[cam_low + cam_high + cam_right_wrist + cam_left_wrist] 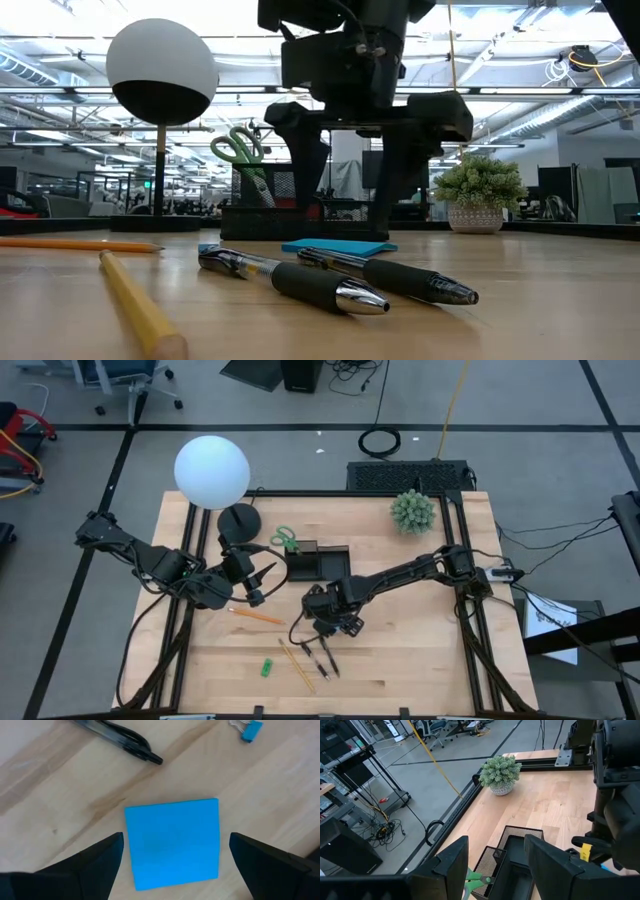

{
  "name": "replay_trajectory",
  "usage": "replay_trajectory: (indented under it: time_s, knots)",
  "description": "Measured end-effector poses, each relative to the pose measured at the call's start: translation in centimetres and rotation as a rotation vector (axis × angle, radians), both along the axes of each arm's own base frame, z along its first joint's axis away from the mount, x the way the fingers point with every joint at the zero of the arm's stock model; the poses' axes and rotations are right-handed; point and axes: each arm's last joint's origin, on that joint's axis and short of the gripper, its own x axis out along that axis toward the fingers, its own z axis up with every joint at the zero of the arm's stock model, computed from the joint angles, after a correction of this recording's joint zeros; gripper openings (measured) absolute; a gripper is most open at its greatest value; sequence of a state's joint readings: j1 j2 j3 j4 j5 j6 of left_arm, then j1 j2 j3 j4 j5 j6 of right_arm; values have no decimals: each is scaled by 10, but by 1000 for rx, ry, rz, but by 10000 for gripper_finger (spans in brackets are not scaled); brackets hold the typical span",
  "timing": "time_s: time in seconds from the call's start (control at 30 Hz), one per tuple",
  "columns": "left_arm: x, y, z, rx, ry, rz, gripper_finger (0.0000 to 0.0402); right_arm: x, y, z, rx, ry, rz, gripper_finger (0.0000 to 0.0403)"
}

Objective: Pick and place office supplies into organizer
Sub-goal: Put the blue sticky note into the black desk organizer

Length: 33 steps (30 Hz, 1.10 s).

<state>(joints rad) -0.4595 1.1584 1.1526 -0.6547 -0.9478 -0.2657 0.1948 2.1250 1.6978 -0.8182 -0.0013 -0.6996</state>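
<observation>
A blue square sticky pad (pixel 172 842) lies flat on the table. My right gripper (pixel 172 865) points down over it, open, one finger on each side of the pad and apart from it; the low view shows this too, with the right gripper (pixel 352 225) above the pad (pixel 340 246). Two dark pens (pixel 340 280) lie nearer the front edge, beside a yellow pencil (pixel 135 305); an orange pencil (pixel 255 617) and a green eraser-like piece (pixel 267 667) lie to the left. Green-handled scissors (pixel 285 540) stand in the black organizer (pixel 320 560). My left gripper (pixel 255 588) hovers open, left of the organizer.
A globe lamp (pixel 212 470) with a round black base (pixel 239 520) stands at the far left. A potted green plant (pixel 413 510) is at the far right. A small blue binder clip (pixel 247 730) lies near the pad. Bare wood shows at the table's right.
</observation>
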Motion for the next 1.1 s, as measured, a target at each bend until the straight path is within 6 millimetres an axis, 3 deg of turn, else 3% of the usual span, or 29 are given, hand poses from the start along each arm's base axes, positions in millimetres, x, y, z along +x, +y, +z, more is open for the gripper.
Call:
replay_trajectory:
  time_s: [0.4, 0.83, 1.1]
  knots:
    - [0, 0, 0, 0, 0, 0, 195, 3, -3, 0, -53, -34, -29, 355]
    - [0, 0, 0, 0, -1, 0, 195, -10, -8, -22, -151, 7, -99, 356]
    - [0, 0, 0, -1, -2, 0, 195, -10, -5, -25, -158, -9, -18, 356]
